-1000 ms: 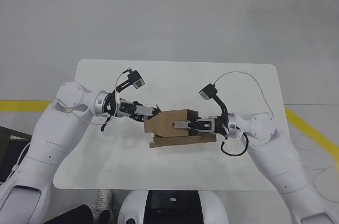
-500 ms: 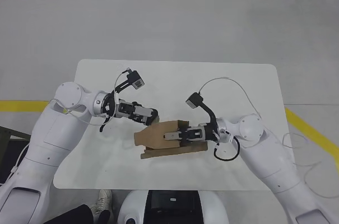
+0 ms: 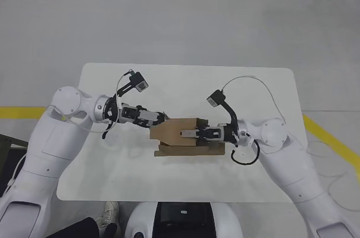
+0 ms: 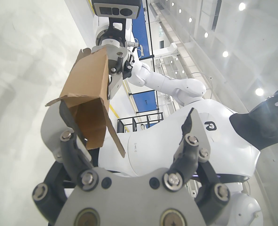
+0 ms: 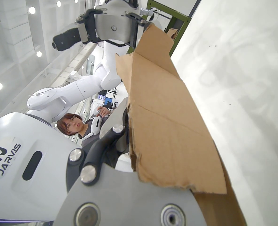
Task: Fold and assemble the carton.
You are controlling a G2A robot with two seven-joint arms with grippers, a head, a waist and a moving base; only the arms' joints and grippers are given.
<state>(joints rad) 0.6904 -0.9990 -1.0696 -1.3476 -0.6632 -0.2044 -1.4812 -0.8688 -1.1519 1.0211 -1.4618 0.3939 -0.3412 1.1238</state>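
Carton [image 3: 171,132] long axis L–R over counter [image 3: 257,89], open end facing L tool [image 4: 127,114], spread wide. R tool [image 3: 191,133] clamps the upper wall. L wrist view shows hollow inside.

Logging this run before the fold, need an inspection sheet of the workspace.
Surface: white table, carton at its middle.
Job's things: brown carton, opened into a tube, end flaps unfolded.
Clutter: nothing seen.
Grippers: left gripper open, one finger at the carton's open end; right gripper shut on a carton wall.
Cables: white cable loops from the right wrist above the table.
Surroundings: grey floor, yellow floor line.
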